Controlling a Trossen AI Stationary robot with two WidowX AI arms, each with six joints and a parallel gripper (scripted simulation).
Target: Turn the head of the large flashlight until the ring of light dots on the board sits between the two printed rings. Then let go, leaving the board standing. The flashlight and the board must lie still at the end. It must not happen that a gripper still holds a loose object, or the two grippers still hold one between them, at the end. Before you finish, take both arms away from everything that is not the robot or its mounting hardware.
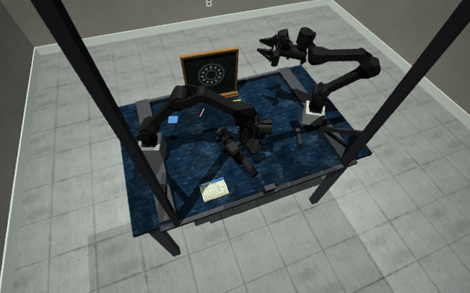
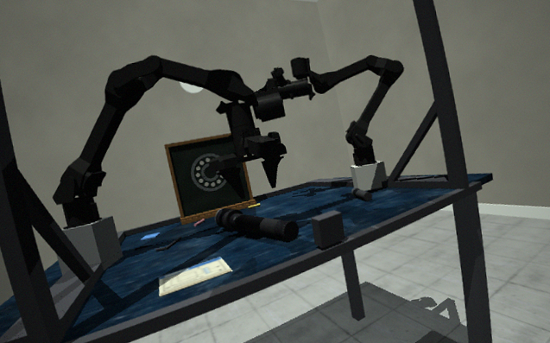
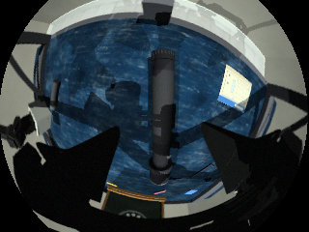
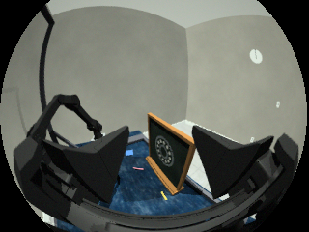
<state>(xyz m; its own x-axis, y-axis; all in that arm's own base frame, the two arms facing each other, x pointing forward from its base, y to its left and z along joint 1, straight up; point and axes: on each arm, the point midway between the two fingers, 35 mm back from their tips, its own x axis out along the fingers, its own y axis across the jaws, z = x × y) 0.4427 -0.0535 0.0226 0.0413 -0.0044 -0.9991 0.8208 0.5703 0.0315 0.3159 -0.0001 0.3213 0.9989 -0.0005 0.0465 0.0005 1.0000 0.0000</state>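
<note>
The large black flashlight (image 1: 249, 167) (image 2: 263, 226) (image 3: 163, 89) lies on the table, its head (image 2: 226, 219) (image 3: 159, 172) towards the board. The dark board (image 1: 190, 84) (image 2: 186, 201) stands upright in its wooden frame. Its ring of light dots appears between the two printed rings in the top view; in the exterior view my left arm hides part. My left gripper (image 2: 258, 191) (image 3: 161, 129) is open above the flashlight, with nothing between its fingers. My right gripper (image 1: 259, 45) (image 4: 161, 130) is open and empty, raised high to the right of the board in the top view.
A small flashlight (image 1: 298, 136) (image 2: 362, 194) lies near the right arm's base. A printed sheet (image 1: 214, 191) and a grey block (image 1: 269, 188) (image 2: 328, 229) are near the front edge. A hex key, blue note (image 1: 173, 119), pink stick (image 1: 202, 112) and yellow stick (image 1: 236, 100) lie on the table.
</note>
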